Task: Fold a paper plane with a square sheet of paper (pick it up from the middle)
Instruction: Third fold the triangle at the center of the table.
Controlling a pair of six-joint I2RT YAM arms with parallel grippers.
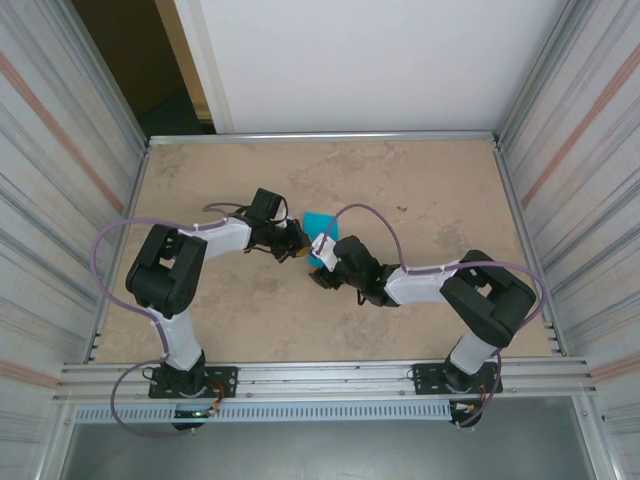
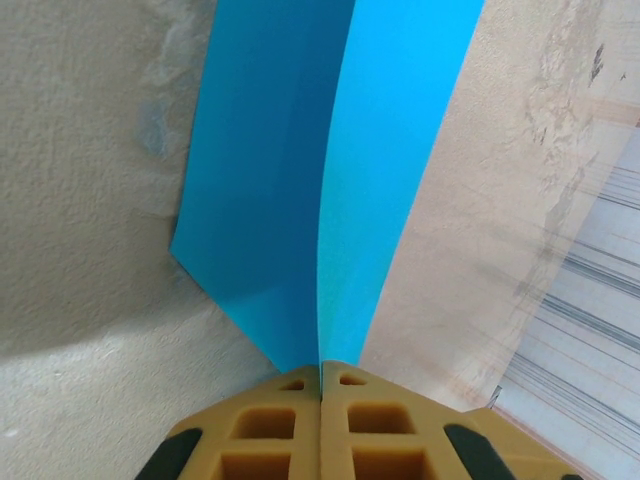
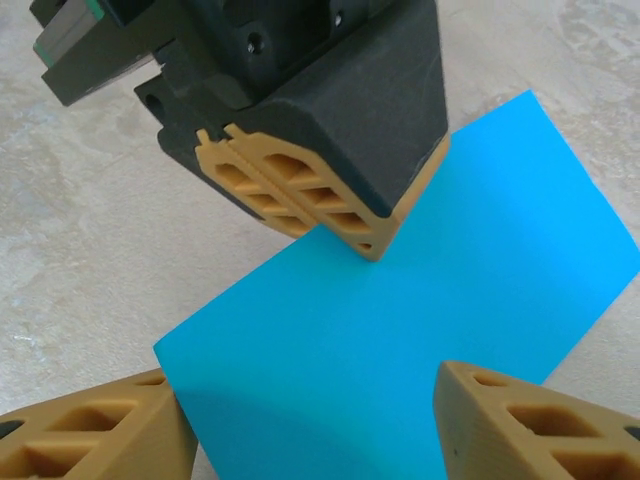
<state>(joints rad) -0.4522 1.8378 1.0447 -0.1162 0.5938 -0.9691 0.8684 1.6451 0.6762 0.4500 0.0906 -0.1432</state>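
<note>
The square sheet of paper [image 1: 320, 222] is bright teal and sits mid-table between the two arms. My left gripper [image 1: 297, 247] is shut on its lower edge. In the left wrist view the sheet [image 2: 270, 200] rises from the closed fingertips [image 2: 320, 365], bent along one centre crease into two panels. From the right wrist the sheet [image 3: 400, 340] faces the camera as a flat teal panel, with the left gripper [image 3: 375, 245] pinching its upper edge. My right gripper [image 3: 310, 425] is open, one finger on each side of the sheet's width, just in front of it [image 1: 322, 265].
The beige tabletop [image 1: 420, 190] is bounded by striped walls left [image 1: 60, 170] and right [image 1: 580, 170]. An aluminium rail [image 1: 320, 375] runs along the near edge by the arm bases. The two grippers are nearly touching.
</note>
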